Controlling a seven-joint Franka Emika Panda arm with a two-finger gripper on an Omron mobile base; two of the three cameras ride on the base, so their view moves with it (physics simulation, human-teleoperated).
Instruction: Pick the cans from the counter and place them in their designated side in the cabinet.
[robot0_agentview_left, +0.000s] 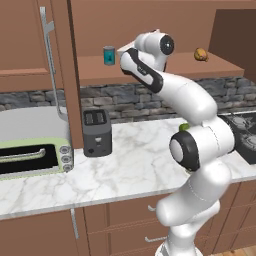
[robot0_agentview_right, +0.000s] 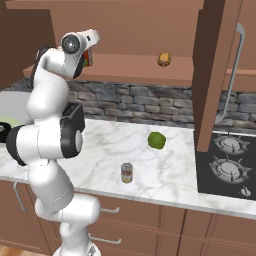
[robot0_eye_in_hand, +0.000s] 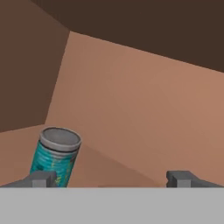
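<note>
The cream-yellow can stands upright on the white marble counter, near its front edge. My arm reaches up into the brown cabinet. Just beside my hand, the teal-blue can's red and green other side peeks out on the shelf. My gripper is open, with nothing visible between its fingertips. The teal-blue can stands close by the left fingertip, and it also shows on the shelf's left half.
A small orange-brown food item lies on the shelf's other half. The open cabinet door with its silver handle hangs above the stove. A green fruit, a dark toaster and a toaster oven sit on the counter.
</note>
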